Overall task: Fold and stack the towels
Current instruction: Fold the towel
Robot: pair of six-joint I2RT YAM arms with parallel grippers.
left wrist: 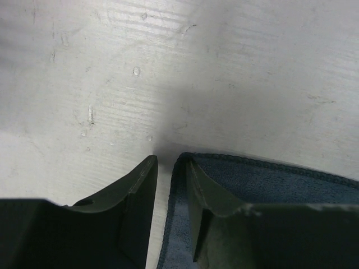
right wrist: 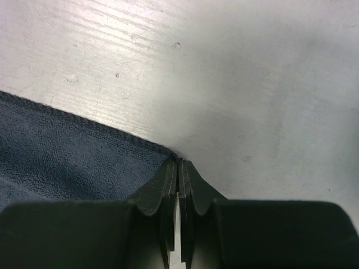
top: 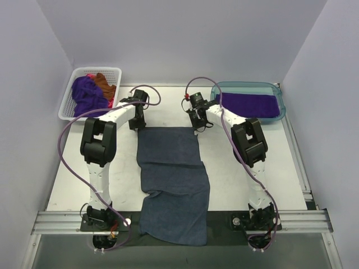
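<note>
While right gripper [right wrist: 178, 162] clamps one far corner of slate towel [top: 174, 179], left gripper [left wrist: 170, 159] straddles the other, jaws apart: close it fully before lifting.

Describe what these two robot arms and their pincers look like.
Both the left arm and the right arm are slim white tubes joined by chunky black joint housings, and both are bolted to a silver rail. A purple cable loops loosely along each. The left gripper and right gripper each end in two flat, matte, dark, wedge-shaped fingers.
</note>
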